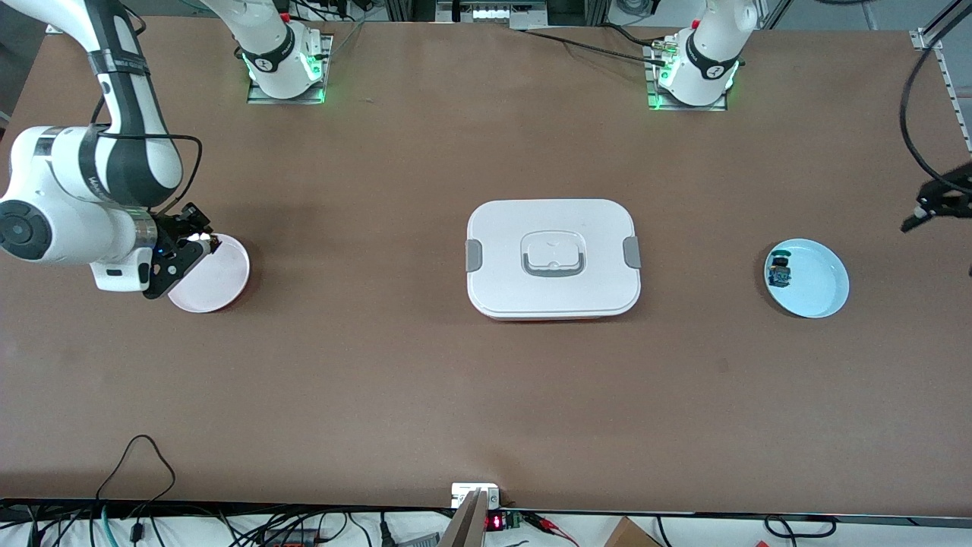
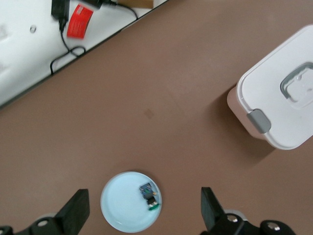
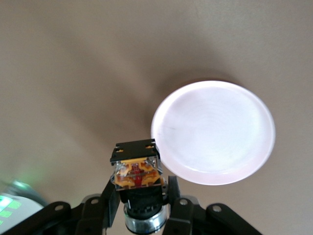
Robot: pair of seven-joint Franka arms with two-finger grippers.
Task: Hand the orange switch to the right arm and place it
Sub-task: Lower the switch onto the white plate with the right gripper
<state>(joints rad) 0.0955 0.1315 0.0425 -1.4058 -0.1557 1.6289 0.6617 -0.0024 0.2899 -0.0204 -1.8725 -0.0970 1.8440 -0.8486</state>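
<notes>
The right arm is reaching out over its own end of the tabletop, and the right gripper is hanging over the edge of the pink plate. Its fingers are clamping the orange switch, which is sitting between them with its orange block and black top plate pointing away from the wrist and its silver ring close to the gripper body. In the right wrist view the switch is showing just beside the pink plate's rim, above bare tabletop, so it is being held in the air and is not touching the plate.

At the middle of the tabletop a white lidded container with grey side clips and a recessed grey handle is resting closed.

Toward the left arm's end, a light blue plate is carrying a small switch with a blue block and green cap, lying near the plate's rim. The left gripper is hovering high over this plate, its fingers standing wide apart and holding nothing.
</notes>
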